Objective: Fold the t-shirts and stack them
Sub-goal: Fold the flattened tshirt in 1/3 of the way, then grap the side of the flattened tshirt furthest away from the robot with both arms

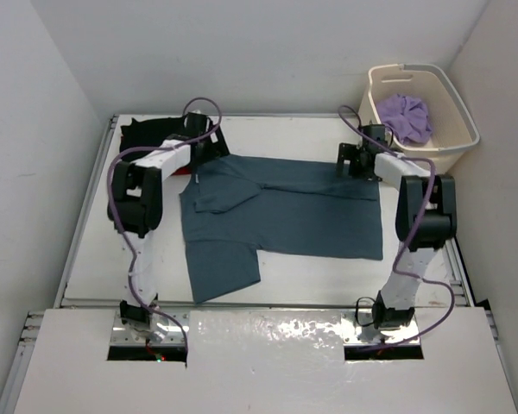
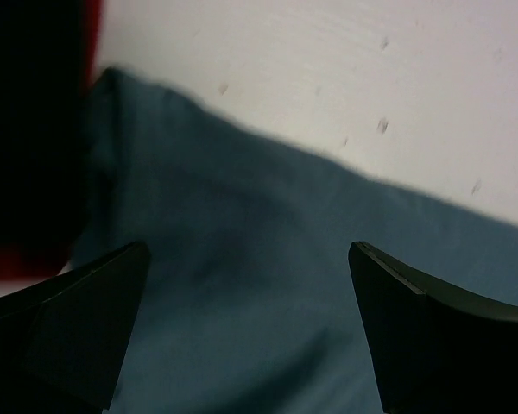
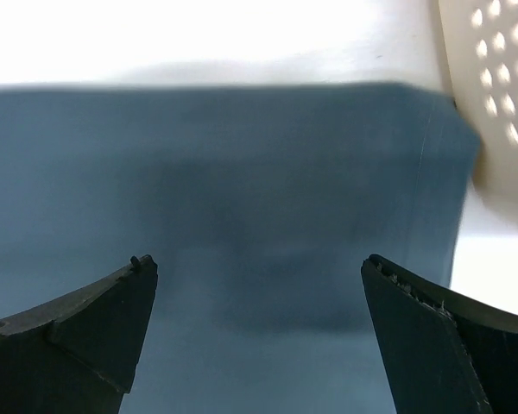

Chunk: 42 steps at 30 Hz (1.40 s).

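Note:
A dark teal-blue t-shirt [image 1: 293, 207] lies spread across the middle of the table, one sleeve folded onto its body at the left. My left gripper [image 1: 207, 145] hangs open over its back left corner [image 2: 242, 259], fingers apart with only cloth below. My right gripper [image 1: 356, 160] stands open over the back right corner [image 3: 259, 172], holding nothing. A black t-shirt [image 1: 147, 131] lies folded at the back left; in the left wrist view it [image 2: 26, 129] rests on red cloth [image 2: 22, 263]. A lavender t-shirt [image 1: 406, 117] sits crumpled in the basket.
The cream perforated basket [image 1: 445, 90] stands off the table's back right corner, its wall [image 3: 496, 95] close to my right gripper. White walls enclose the table on three sides. Purple cables loop along both arms.

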Each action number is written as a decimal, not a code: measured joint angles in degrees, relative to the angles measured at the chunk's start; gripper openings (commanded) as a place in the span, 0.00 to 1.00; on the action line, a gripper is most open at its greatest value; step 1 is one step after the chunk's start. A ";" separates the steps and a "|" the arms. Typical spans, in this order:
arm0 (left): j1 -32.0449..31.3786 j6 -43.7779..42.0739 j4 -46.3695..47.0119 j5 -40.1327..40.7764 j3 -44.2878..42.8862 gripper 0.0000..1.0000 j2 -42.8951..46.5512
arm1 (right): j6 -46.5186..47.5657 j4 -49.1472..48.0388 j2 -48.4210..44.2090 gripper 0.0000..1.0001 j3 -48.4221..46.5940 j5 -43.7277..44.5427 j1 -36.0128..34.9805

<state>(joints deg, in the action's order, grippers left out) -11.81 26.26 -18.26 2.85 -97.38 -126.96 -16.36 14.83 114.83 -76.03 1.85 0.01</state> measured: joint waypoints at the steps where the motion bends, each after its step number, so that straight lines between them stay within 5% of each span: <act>1: -0.33 -0.33 -0.44 1.11 3.52 1.00 3.58 | 0.39 0.52 -2.49 0.99 1.36 0.00 -0.46; 11: -11.06 7.80 -5.18 8.50 34.95 1.00 47.47 | 0.02 -3.56 -36.76 0.99 23.37 -1.46 -4.92; 16: -11.67 17.44 -18.64 6.43 53.57 1.00 61.46 | -3.72 -1.05 -47.15 0.99 36.59 -0.55 -4.94; 21: -13.11 24.46 -31.26 -1.11 65.07 0.98 72.22 | -6.54 5.57 -51.28 0.99 39.93 5.64 -5.03; 31: -22.12 28.81 -32.13 -9.25 70.93 0.72 68.37 | -9.44 9.66 -47.47 0.99 40.46 8.87 -3.96; 42: -22.75 29.57 -28.61 -7.67 73.07 0.54 63.65 | -10.56 9.62 -48.33 0.99 41.55 8.41 -1.22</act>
<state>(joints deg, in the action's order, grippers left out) -34.57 55.83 -46.87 -4.82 -24.32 -63.31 -26.92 24.45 66.50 -34.48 10.26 -1.21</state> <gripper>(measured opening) 0.571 0.992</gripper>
